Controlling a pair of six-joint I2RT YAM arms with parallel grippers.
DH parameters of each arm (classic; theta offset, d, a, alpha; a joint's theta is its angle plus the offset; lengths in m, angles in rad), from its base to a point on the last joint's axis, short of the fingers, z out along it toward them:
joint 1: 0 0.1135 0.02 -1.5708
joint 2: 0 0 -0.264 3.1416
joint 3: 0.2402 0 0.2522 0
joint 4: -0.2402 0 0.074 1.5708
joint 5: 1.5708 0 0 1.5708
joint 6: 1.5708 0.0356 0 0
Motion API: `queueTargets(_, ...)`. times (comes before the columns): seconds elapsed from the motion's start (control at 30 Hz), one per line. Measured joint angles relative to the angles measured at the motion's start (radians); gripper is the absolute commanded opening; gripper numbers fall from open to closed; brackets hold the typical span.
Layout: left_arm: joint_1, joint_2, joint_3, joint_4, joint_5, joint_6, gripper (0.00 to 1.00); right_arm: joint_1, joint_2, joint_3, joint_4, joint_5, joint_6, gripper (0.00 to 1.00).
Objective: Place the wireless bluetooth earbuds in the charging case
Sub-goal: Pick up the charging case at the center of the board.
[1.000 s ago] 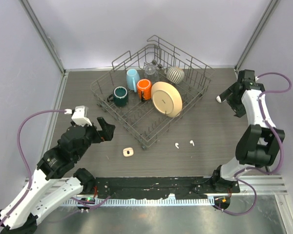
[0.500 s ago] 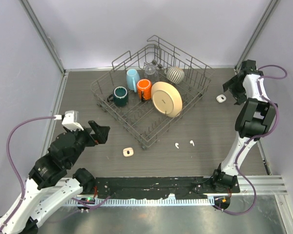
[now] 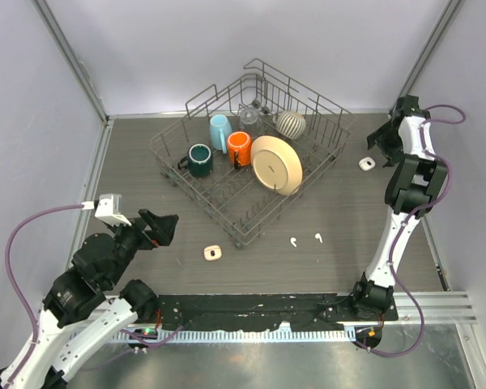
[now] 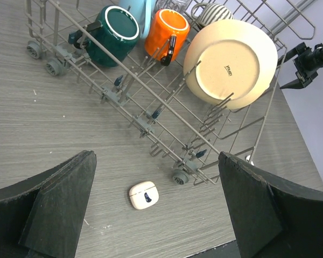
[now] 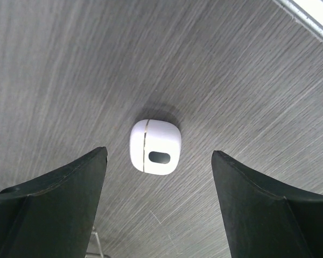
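Two tiny white earbuds (image 3: 293, 241) (image 3: 317, 238) lie side by side on the table in front of the dish rack. A closed white charging case (image 3: 366, 163) lies at the far right and fills the middle of the right wrist view (image 5: 155, 147). My right gripper (image 3: 384, 144) (image 5: 159, 156) hangs open and empty just above it. A closed cream case (image 3: 213, 253) (image 4: 144, 195) lies near the rack's front corner. My left gripper (image 3: 164, 227) (image 4: 156, 156) is open and empty, to the left of the cream case and raised.
A wire dish rack (image 3: 227, 212) stands at the back middle. It holds a dark green mug (image 3: 200, 160), an orange mug (image 3: 240, 148), a light blue cup (image 3: 219, 131), a striped cup (image 3: 291, 123) and a cream plate (image 3: 277, 164). Walls close in left and right.
My right gripper has come down to just above the white case, which lies on the table at the far right. My left arm has pulled back toward the near left.
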Motion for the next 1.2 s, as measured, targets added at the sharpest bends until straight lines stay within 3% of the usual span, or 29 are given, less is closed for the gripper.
queueTargets(0.7, 0.0, 0.064, -0.01, 0.0, 0.038, 0.001, 1.0, 0.027, 0.117, 0.04, -0.037, -0.032, -0.057, 0.76)
queueTargets(1.03, 0.0, 0.076, -0.013, 0.0, 0.048, 0.001, 1.0, 0.035, 0.124, 0.039, -0.034, -0.008, -0.078, 0.55)
queueTargets(1.2, 0.0, 0.076, -0.017, 0.0, 0.053, 0.001, 1.0, 0.035, 0.062, -0.074, 0.026, 0.0, -0.071, 0.43)
